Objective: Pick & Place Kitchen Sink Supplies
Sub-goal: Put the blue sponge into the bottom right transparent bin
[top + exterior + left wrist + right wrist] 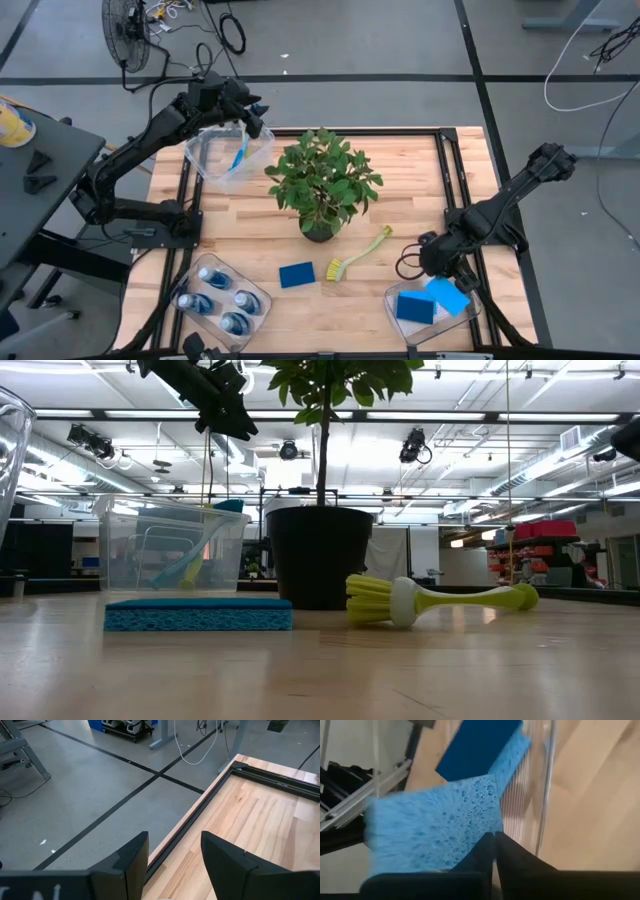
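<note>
Wooden worktop [420, 200] carries a potted plant [322, 182] mid-table, with three clear bins: one [228, 150] far left, one [222, 299] near left, one [432, 310] near right. A blue sponge [296, 274] and yellow-green brush [357, 254] lie bare just in front of the plant.

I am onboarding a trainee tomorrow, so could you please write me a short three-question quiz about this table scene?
1. True or false: the dish brush on the bare wood lies beside the potted plant.
2. How many blue bottles stand in their clear bin?
3. Which holds two sponges: A, the bin under the right gripper; B, the bin under the left gripper?

Key: 1 true. 2 four. 3 A; another sponge lies loose on the table.
</note>
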{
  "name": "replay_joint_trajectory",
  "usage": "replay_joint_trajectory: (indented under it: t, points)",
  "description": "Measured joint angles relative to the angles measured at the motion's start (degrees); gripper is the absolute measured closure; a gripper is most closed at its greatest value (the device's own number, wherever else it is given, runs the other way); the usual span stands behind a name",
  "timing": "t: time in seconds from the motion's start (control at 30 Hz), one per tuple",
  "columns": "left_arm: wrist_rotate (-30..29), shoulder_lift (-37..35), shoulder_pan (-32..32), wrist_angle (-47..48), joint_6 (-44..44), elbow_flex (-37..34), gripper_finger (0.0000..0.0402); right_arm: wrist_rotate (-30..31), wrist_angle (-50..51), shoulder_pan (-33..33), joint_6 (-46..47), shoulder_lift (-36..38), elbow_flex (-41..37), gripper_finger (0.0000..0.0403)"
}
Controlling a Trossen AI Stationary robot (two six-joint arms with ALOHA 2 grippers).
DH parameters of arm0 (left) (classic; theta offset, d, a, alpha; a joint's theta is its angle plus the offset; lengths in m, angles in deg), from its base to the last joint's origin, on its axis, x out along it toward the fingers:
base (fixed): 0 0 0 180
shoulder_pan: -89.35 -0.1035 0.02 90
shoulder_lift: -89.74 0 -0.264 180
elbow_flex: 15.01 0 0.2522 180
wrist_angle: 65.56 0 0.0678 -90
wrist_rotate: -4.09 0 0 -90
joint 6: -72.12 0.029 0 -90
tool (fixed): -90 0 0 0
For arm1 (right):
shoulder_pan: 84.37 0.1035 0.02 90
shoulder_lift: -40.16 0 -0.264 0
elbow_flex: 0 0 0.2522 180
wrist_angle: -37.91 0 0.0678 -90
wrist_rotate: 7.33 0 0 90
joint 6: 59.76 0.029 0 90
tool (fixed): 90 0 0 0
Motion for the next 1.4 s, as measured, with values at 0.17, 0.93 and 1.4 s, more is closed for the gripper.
replay_joint_trajectory:
  t: [0.17, 0.93, 1.4]
  points:
    - [0.02, 0.00, 0.00, 0.02, -0.01, 0.00, 0.0216, -0.32, 0.56, 0.20, 2.84, 0.00, -0.91, 0.0336]
    - [12.48, 0.00, -0.01, -2.83, -0.17, 0.00, 0.0216, -5.55, 0.59, -0.02, 12.25, 1.79, -0.90, 0.0211]
    - [15.24, 0.07, 6.60, -2.73, -2.20, 0.00, 0.0216, 3.09, 2.34, -10.84, 4.71, 2.10, -0.85, 0.0236]
